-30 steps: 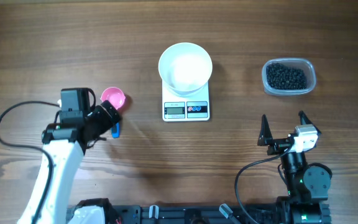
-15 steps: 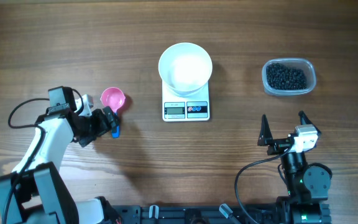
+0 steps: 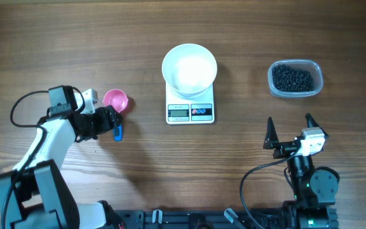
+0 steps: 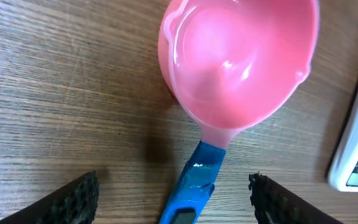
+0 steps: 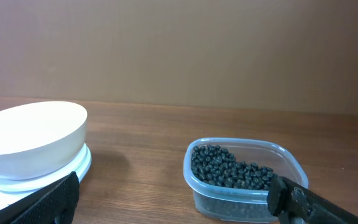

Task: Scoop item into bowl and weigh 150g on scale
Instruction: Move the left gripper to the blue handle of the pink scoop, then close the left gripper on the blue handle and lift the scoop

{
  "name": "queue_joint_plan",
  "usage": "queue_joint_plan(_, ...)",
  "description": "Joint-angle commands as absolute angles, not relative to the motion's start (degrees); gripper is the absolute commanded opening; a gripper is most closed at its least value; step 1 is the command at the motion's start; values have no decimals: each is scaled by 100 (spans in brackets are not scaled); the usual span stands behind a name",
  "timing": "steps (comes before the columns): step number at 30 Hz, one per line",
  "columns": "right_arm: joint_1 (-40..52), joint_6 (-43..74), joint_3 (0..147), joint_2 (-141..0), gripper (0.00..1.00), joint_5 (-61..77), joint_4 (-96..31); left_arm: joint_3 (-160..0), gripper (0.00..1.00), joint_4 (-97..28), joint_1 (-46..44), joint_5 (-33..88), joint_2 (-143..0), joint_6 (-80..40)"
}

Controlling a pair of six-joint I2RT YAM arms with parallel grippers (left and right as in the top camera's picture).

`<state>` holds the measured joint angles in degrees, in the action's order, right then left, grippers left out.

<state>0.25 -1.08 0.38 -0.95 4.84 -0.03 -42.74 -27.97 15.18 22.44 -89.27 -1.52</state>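
while the left gripper (image 4: 173,186) is pointing at the pink scoop (image 4: 241,62), its jaws are standing open on either side of the scoop's blue handle (image 4: 194,180), touching neither side of it. the scoop is lying empty on the wooden table (image 3: 56,38), to the left of the scale (image 3: 190,112). the white bowl (image 3: 189,68) is sitting empty on the scale's platform. the black beads (image 3: 292,79) are lying in a clear tub (image 3: 318,70), well to the right of the scale. the right gripper (image 3: 289,124) is waiting near the table's front edge, jaws spread wide and holding nothing.
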Motion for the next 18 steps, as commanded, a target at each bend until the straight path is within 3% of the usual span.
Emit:
queue_joint_plan(1, 54, 3, 30, -27, 100, 403, 8, -4318, 78, -2738, 1559, 2368, -9336, 132)
queue_joint_plan(4, 54, 3, 30, -27, 100, 401, 8, -4320, 72, -2587, 1562, 2700, -9585, 185)
queue_joint_plan(15, 54, 5, 30, -27, 100, 401, 8, -4320, 65, -2475, 1559, 3168, -9990, 432)
queue_joint_plan(18, 54, 3, 30, -27, 100, 403, 8, -4320, 55, -2462, 1559, 3168, -9998, 432)
